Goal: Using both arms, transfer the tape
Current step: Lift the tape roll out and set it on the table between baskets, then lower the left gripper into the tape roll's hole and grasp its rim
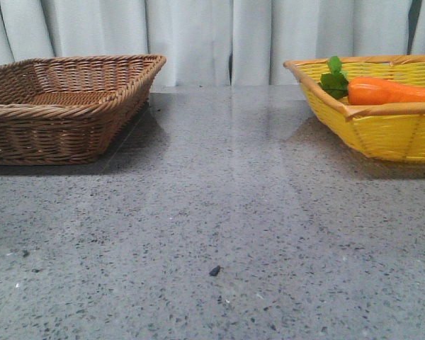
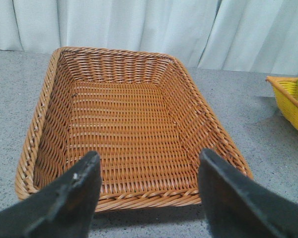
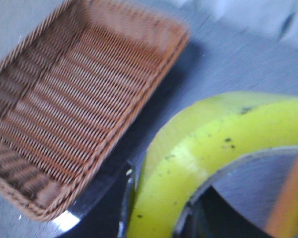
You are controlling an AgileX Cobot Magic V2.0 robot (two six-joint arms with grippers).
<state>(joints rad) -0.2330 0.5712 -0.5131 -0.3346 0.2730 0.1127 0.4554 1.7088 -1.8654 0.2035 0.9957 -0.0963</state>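
The yellow tape (image 3: 213, 144) fills the right wrist view, close up and blurred. My right gripper (image 3: 161, 198) is shut on the roll's wall, one dark finger (image 3: 111, 203) outside it and the other inside the core. The roll hangs above the grey table, beside the brown wicker basket (image 3: 74, 99). My left gripper (image 2: 149, 166) is open with nothing between its black fingers (image 2: 74, 193), and it hovers just before the near rim of the brown basket (image 2: 139, 196). Neither gripper nor the tape shows in the front view.
The brown wicker basket (image 1: 120, 81) stands at the table's back left, with nothing in it. A yellow basket (image 1: 382, 134) at the back right holds an orange carrot (image 1: 389, 91) with green leaves. Grey speckled tabletop (image 1: 212, 212) lies between them. Pale curtains hang behind.
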